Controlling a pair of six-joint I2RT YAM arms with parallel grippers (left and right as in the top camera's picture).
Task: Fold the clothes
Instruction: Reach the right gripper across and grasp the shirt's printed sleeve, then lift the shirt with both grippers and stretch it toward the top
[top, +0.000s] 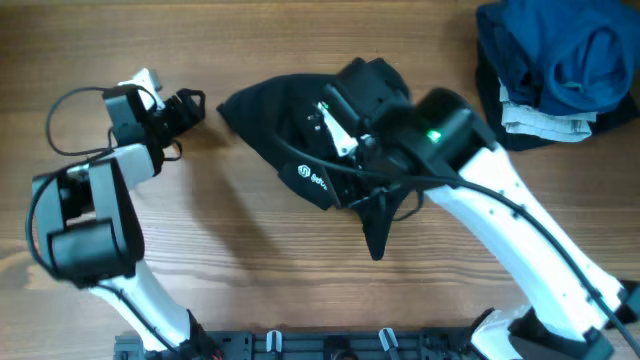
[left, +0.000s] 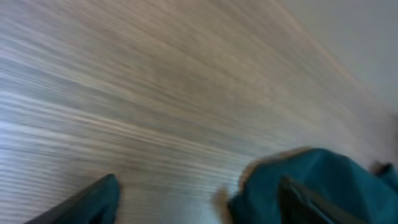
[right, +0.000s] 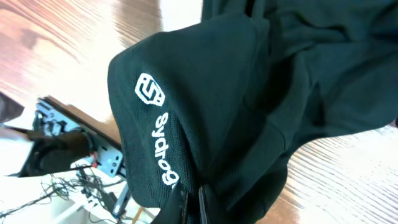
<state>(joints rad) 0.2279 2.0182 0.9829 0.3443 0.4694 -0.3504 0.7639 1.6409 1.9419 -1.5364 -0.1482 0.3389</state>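
**Overhead.** The clothes (top: 290, 125), one black crumpled garment, hang from my right gripper over the middle of the wooden table (top: 250, 260). A small white logo (top: 314, 178) faces up, and one pointed tail reaches toward the near edge. My right arm (top: 470, 170) comes in from the lower right and covers the garment's right half. My left gripper (top: 186, 104) sits just beside the garment's left tip. A blue garment (top: 560, 50) is heaped at the far right corner, over a white folded piece (top: 540, 120).

**Left wrist.** The view is blurred. The fingers (left: 87, 202) stand wide apart, with bare wood grain between them and nothing held. Dark fabric is bunched around the right-hand finger, but through the blur I cannot tell whether they touch.

**Right wrist.** My right gripper (right: 191, 208) appears at the bottom edge, its fingers drawn together and pinching a fold of the clothes. The black fabric fills most of the frame, and the logo with its white lettering runs down the nearest fold. Table shows at the upper left and lower right.
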